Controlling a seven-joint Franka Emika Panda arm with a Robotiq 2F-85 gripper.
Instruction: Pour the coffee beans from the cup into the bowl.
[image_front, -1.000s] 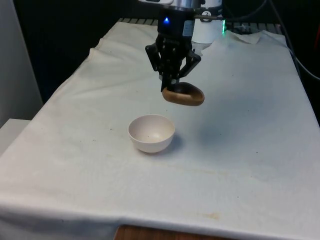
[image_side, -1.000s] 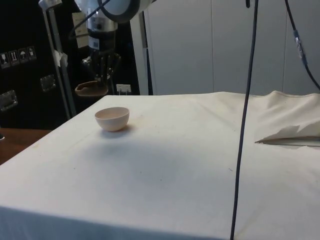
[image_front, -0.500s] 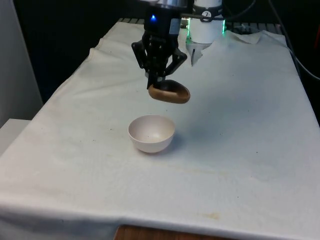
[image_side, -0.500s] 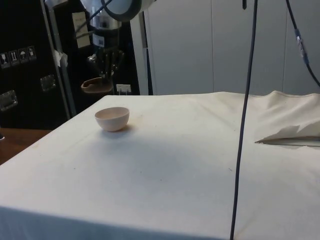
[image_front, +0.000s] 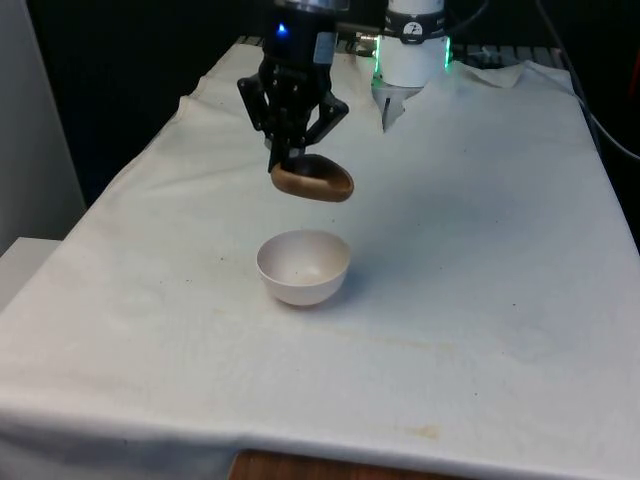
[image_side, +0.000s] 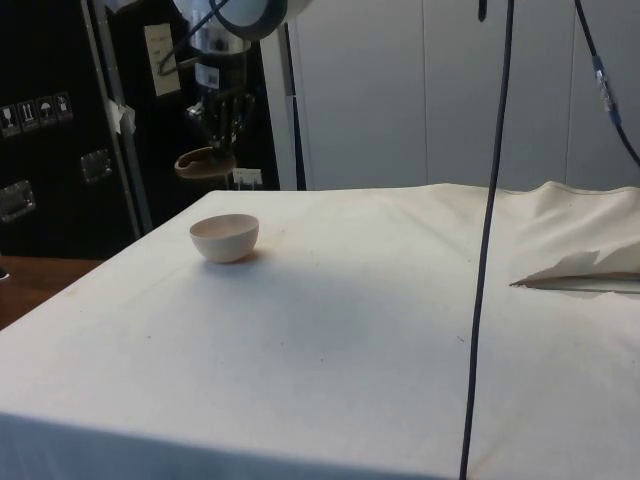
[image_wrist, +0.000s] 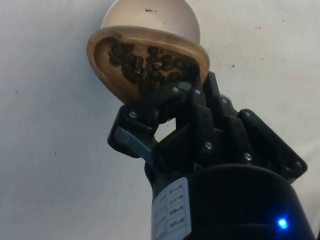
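Between pincer (image_front: 288, 158) fingers, cup (image_front: 312, 181) rim.

The small brown wooden cup (image_front: 312, 181) hangs in the black two-finger gripper (image_front: 291, 158) above the cloth-covered table (image_front: 480, 260), with dark coffee beans (image_wrist: 145, 65) lying inside it. The round pale bowl (image_front: 303, 266) stands on the cloth below, slightly nearer the front camera.

tool (image_front: 288, 160) carrying the cup (image_front: 312, 181) shifted toward the front view's left (and slightly higher)
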